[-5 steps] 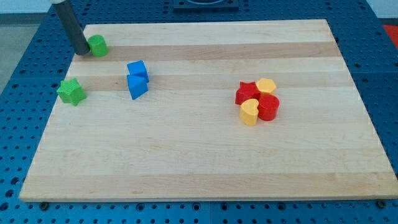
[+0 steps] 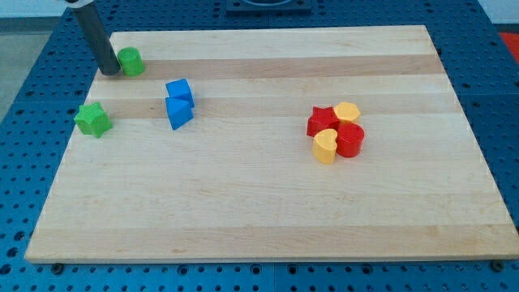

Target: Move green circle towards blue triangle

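Because the green circle [image 2: 130, 62] is a small, stiff, solid-looking puck sitting flat on smooth wood, we judge it light and ready to slide, but also ready to roll off a round rod if the push is off centre. We have no jaws to open or close, only a bare rod, so "taking hold" means choosing a contact point: the side of the puck that faces away from the blue triangle [image 2: 178, 113]. That is its upper-left flank as the view shows it.

At this moment my tip [image 2: 108, 70] rests on the board [image 2: 268, 203] at the puck's left side, touching it or just beside it; we cannot tell which. The rod rises up and to the view's left from there. Pushing from this spot would, in our judgement, send the puck mostly toward the view's right, so a contact a little higher on its far edge would aim it better at the triangle.

As for looks, the puck is a short bright green cylinder with a flat top, standing near the board's top-left corner. The blue triangle lies down and to the right of it, touching a blue cube [image 2: 179, 90] that sits just above it, between the puck and the triangle on a straight line. A green star [image 2: 92, 119] lies near the left edge, below the puck.
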